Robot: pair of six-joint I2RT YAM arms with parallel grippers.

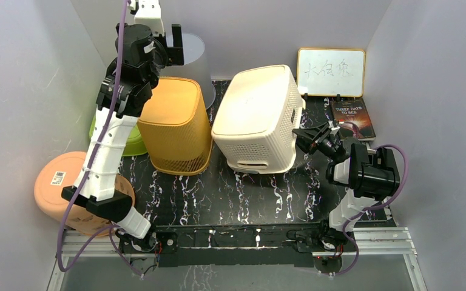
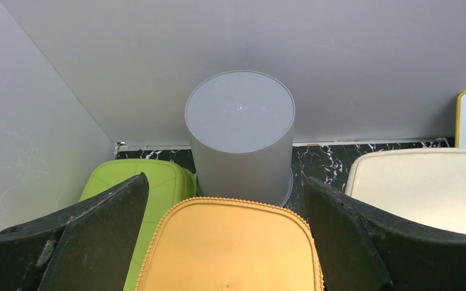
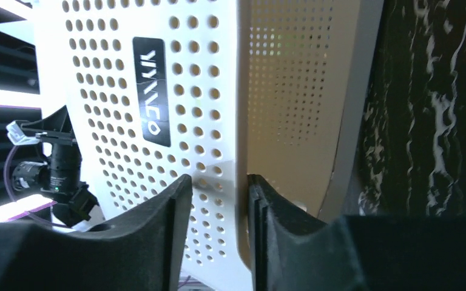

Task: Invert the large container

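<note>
From above, the large container (image 1: 258, 112), a cream perforated basket, stands at the middle of the black marbled table (image 1: 230, 194) with its solid base up and its handle slot low, so I judge the flip essentially made. My right gripper (image 1: 303, 136) touches its right wall. What is left is letting go and backing off. My left gripper (image 1: 168, 47) hangs far left, above the orange basket (image 1: 176, 124).

My left wrist shows the jaws wide, holding nothing. A grey bin (image 2: 239, 139) stands against the far wall.

My right wrist shows the jaws narrow around the container's open rim, though I cannot tell whether they pinch it.
</note>
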